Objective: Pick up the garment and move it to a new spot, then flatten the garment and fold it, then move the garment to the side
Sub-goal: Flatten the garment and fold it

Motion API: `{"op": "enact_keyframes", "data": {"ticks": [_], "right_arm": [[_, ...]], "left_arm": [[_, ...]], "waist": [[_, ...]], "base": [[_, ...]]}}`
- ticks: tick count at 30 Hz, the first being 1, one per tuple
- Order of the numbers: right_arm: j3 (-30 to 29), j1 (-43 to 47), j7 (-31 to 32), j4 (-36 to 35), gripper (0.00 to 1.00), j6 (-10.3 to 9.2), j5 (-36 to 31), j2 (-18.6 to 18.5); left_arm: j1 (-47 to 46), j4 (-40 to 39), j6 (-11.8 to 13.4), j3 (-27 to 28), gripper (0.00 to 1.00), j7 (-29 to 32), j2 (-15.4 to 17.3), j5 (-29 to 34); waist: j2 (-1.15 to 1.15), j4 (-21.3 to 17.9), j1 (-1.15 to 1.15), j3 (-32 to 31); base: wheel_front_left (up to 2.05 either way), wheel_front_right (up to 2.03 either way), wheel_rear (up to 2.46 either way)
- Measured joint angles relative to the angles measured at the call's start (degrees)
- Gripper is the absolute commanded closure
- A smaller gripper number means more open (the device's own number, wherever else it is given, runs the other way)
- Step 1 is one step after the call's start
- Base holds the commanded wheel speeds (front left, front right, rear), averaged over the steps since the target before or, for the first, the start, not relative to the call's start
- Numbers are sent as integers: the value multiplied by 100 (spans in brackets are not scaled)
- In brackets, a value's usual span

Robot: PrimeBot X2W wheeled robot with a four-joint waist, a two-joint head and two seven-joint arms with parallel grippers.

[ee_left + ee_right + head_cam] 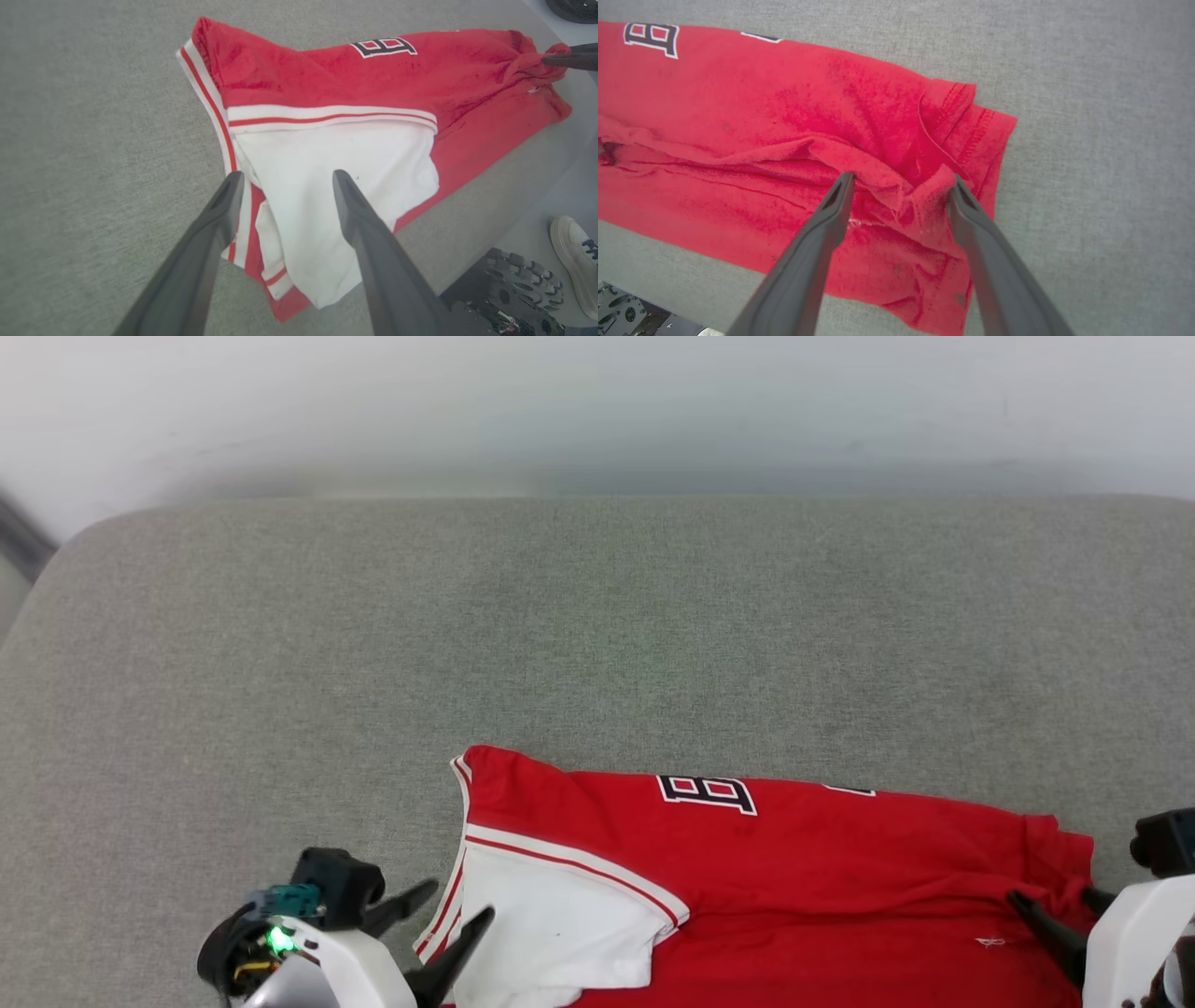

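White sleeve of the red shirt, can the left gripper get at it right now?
Probably yes. The left gripper is open, with its fingers poised right at the white sleeve, and nothing lies in the way.

- The garment [794,887] is soft, matt knit cloth; its red body looks slightly fuzzy and creased.
- Its sleeve [327,186], at seven o'clock in the head view, is smoother white cloth.
- The striped trim [327,115] is a denser, flat knit band.
- The hem [966,126], at two o'clock in the right wrist view, shows rows of stitching.
- The surface [560,616] beneath is grey woven cloth, matt and coarse-grained.
- The left gripper [287,175] and right gripper [902,178] have dark, smooth, dull-sheened fingers that look like plastic.
- The wrist shell [1134,933], at five o'clock in the head view, is pale, smooth, glossy plastic.
- The shoe [572,252], at four o'clock in the left wrist view, is white and smooth.
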Motion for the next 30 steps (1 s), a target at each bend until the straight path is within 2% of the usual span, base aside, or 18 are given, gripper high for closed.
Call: {"op": "enact_keyframes", "data": {"ticks": [5,11,14,17,20,22,24,30], "right_arm": [[-544,9,87,-441,0,0,200,332],[-1380,114,379,-722,0,0,-55,947],[-1713,215,554,-803,0,0,-258,1349],[-2026,285,694,-870,0,0,-397,1700],[-2298,364,780,-881,0,0,-561,1940],[-2476,378,816,-871,0,0,-684,2076],[-2644,392,849,-842,0,0,-798,2183],[-2925,398,957,-631,0,0,-1031,2304]], "left_arm": [[-43,-159,218,409,0,-969,-140,240],[-32,-43,773,1035,0,-2455,-461,709],[141,-89,969,1481,0,-2681,-812,817],[371,-448,999,2129,0,-2688,-1156,1388],[757,-742,889,2646,0,-2695,-1525,2006],[979,-873,726,2842,0,-2696,-1746,2361],[1104,-948,549,3021,0,-2695,-2020,2594],[1198,-961,19,3372,0,-2696,-2563,3161]], "waist": [[0,-5,0,-113],[0,20,0,-107],[0,35,0,-93],[0,63,0,-74],[0,99,0,-60],[0,128,0,-46],[0,159,0,-28],[0,263,0,44]], "base": [[0,0,0],[0,0,0],[0,0,0],[0,0,0],[0,0,0],[0,0,0],[0,0,0],[0,0,0]]}}
